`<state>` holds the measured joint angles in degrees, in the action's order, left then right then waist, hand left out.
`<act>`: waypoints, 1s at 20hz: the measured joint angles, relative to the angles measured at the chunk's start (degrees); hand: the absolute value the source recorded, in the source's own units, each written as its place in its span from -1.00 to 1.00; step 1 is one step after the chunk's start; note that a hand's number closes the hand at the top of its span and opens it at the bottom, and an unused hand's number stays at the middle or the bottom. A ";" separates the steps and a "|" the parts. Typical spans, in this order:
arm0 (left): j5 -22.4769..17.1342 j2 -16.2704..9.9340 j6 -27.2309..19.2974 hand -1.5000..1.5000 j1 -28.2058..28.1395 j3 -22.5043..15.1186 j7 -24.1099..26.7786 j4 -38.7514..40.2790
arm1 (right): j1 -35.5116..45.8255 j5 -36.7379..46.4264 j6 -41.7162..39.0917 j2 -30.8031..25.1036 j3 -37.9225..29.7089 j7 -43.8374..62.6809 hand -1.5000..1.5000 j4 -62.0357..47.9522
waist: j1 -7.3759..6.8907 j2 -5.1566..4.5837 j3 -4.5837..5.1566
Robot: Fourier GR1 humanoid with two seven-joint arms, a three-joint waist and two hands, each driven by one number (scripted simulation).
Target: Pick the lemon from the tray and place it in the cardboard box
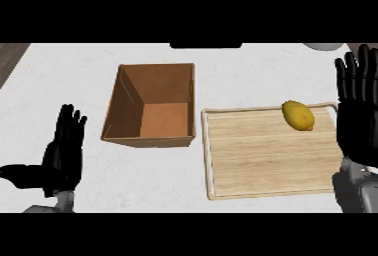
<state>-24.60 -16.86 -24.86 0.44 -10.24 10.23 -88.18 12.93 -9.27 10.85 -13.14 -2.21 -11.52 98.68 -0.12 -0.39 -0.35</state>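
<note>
Lying near the tray's (221,150) far right corner, the lemon (298,115) sits just left of the right robot hand (356,120), apart from it, that hand's fingers straight and spread wide. Left of the tray stands the cardboard box (118,117) (open-topped). Left of the box, the left robot hand (63,150) rests open, fingers up. White marbled desk (148,175) carries everything. Dark shapes at the desk's far edge are cut off.

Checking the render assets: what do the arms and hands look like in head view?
Both hands are matte black with long segmented fingers: left hand, right hand. Each sits on a grey forearm; the left forearm and right forearm show only near the lower edge. No cables, markings or sleeves visible.
</note>
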 measured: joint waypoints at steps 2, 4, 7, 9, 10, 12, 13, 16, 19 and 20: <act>1.84 -2.04 -0.46 0.00 0.64 0.08 -1.25 0.96 | 0.44 -2.61 -4.54 -1.99 -0.30 0.70 -1.00 -1.97 | -0.08 0.04 0.09; 4.49 -5.87 -0.44 0.00 0.78 0.19 -2.24 2.50 | 0.86 -5.40 -10.73 -4.38 0.74 1.86 -1.00 -4.24 | -0.57 -0.25 0.05; 8.33 -11.15 -0.32 0.00 0.59 0.07 -3.36 4.81 | 2.38 -4.84 -19.21 -10.07 3.66 2.64 -1.00 -5.13 | -1.57 -0.49 0.20; 9.98 -13.32 -0.04 0.00 0.32 -0.32 -4.03 6.00 | 3.22 1.52 -23.27 -16.51 5.79 0.09 -1.00 -4.70 | -1.77 -0.75 0.31; 10.84 -14.58 0.21 0.00 0.33 -0.45 -4.43 6.68 | 2.82 3.67 -25.63 -18.86 6.94 -1.71 -1.00 -5.72 | -1.82 -0.98 0.23; 12.41 -16.55 0.57 0.00 0.60 -0.94 -5.62 7.69 | 1.82 3.33 -30.99 -21.38 7.26 -6.64 -1.00 -10.47 | -1.82 -1.19 0.06; 12.98 -17.15 0.70 0.00 0.76 -1.20 -6.16 7.99 | 1.53 2.28 -33.49 -21.89 6.97 -9.30 -1.00 -13.26 | -1.95 -1.30 -0.02; 14.17 -18.61 1.35 0.00 2.37 -1.57 -7.73 9.14 | 2.07 -0.17 -41.20 -23.45 6.05 -17.75 -1.00 -21.05 | -2.21 -1.50 -0.15; 14.76 -19.31 2.07 0.00 3.74 -1.70 -8.95 10.53 | 4.38 0.56 -43.74 -26.44 5.32 -23.13 -1.00 -27.22 | -2.47 -1.42 -0.15; 15.03 -19.22 2.25 0.00 4.39 -1.91 -9.20 11.09 | 5.76 1.71 -43.33 -27.40 5.34 -24.36 -1.00 -28.81 | -2.62 -1.44 -0.13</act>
<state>-9.57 -36.08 -22.61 4.83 -12.15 1.03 -77.10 18.69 -7.56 -32.48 -40.54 3.13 -35.88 69.87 -2.74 -1.83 -0.49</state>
